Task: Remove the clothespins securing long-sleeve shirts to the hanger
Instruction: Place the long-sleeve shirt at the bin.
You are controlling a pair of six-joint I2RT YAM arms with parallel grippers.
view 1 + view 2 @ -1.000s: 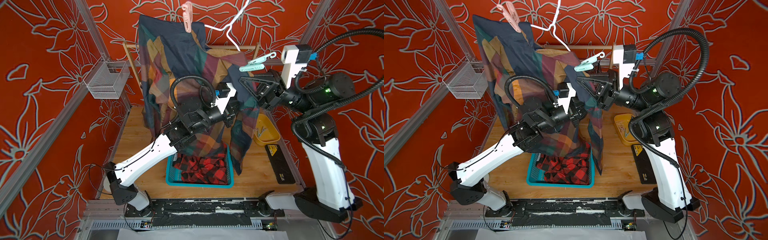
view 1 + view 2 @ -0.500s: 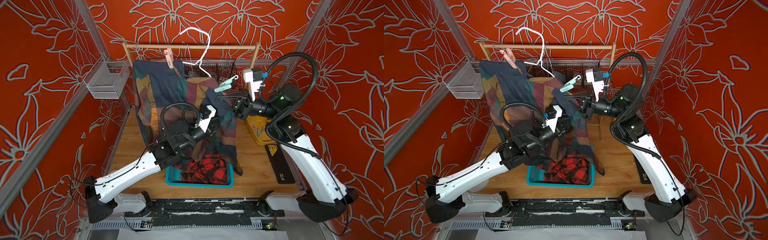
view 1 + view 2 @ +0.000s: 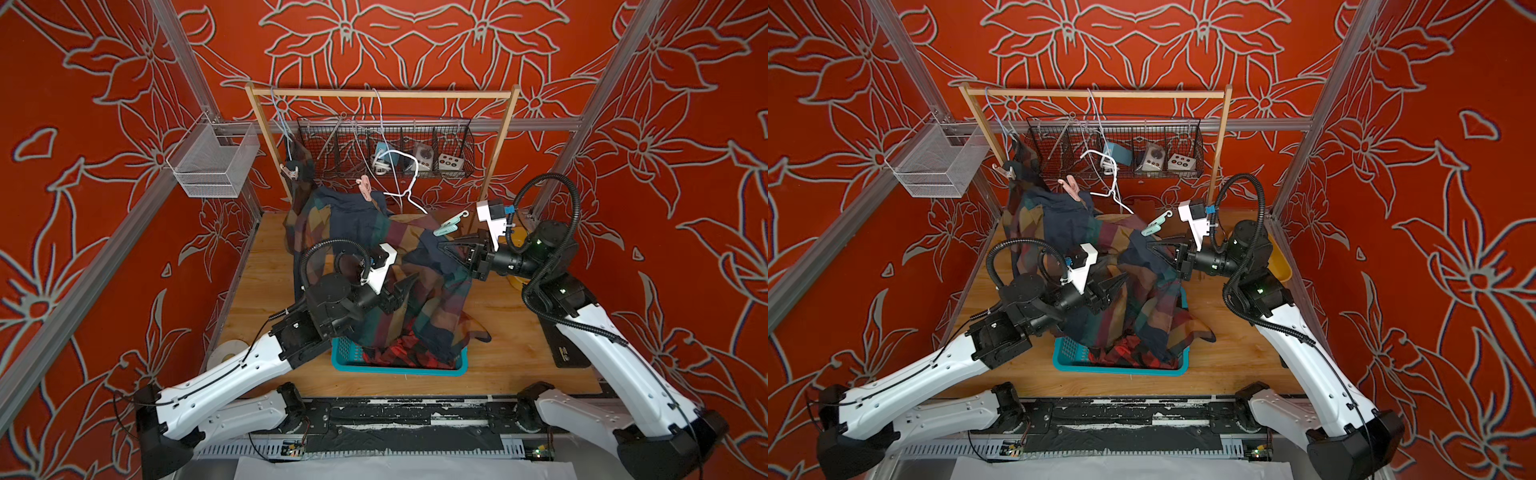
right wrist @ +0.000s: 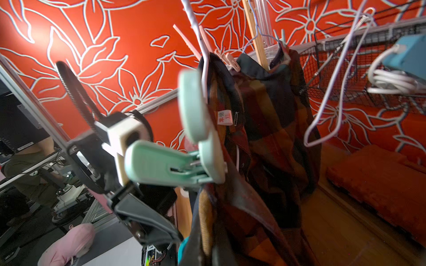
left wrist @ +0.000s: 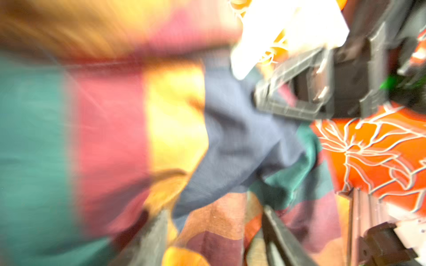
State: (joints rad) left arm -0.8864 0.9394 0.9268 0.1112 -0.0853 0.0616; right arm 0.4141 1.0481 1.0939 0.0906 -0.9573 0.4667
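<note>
A dark plaid long-sleeve shirt (image 3: 365, 224) (image 3: 1071, 224) slumps on a white hanger (image 3: 409, 187) over the teal basket (image 3: 399, 368). Two clothespins grip it: a pink one (image 3: 365, 187) (image 4: 228, 61) and a mint one (image 3: 446, 224) (image 3: 1154, 224) (image 4: 166, 165). My right gripper (image 3: 446, 249) (image 3: 1150, 249) is shut on the shirt's navy cloth just under the mint pin; its jaws are hidden in its wrist view. My left gripper (image 3: 405, 286) (image 5: 214, 230) stands open against the shirt's middle. A red-and-black check shirt (image 3: 395, 351) lies in the basket. Another dark shirt (image 3: 299, 174) hangs at the rack's left with a pink pin (image 3: 289, 170).
The wooden rack (image 3: 374, 93) spans the back, with a black wire basket (image 3: 453, 137) of small boxes behind it. A silver mesh basket (image 3: 212, 166) hangs on the left frame. A yellow bin (image 3: 515, 241) and a black pad (image 3: 565, 345) lie at the right.
Both arms have come down from high up, bringing the shirt and hanger low over the basket. The left gripper has opened and let the cloth go.
</note>
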